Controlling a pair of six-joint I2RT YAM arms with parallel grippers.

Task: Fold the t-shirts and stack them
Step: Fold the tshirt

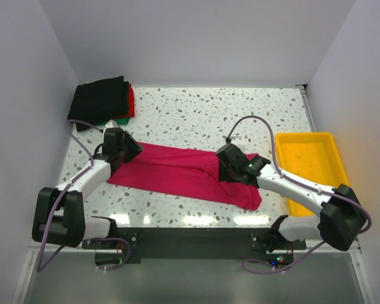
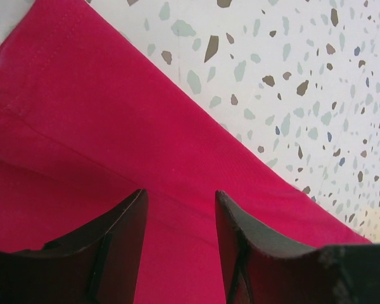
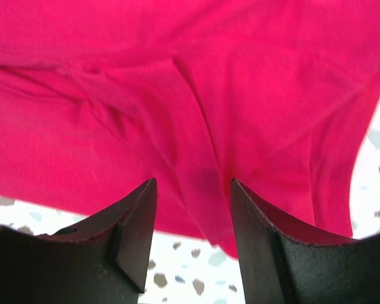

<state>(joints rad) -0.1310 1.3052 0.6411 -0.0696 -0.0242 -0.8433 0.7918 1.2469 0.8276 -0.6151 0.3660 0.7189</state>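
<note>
When we look down from above, we see a bright pink t-shirt of soft cloth [image 1: 177, 172] lying on the white stone-look table with little grey and brown specks [image 1: 240, 114]. It is folded into a long strip that runs slantwise from the left claw [image 1: 132, 150] to the right claw [image 1: 220, 166]. Near the left end the cloth is smooth, with a stitched hem. Near the right end it has soft wrinkles.

Both claws have two black, wedge-shaped fingers. The left claw's fingers stand apart over the pink cloth and pinch nothing. The right claw's fingers stand apart too. The wrinkled edge of the shirt shows in the gap, and nothing is squeezed between them.

At the far left corner sits a pile of folded t-shirts [image 1: 101, 100]: black on top, red under it, green peeking out at the bottom. By the right arm lies a yellow plastic tray [image 1: 310, 161], smooth and shaped like a box, well apart from the pile.
</note>
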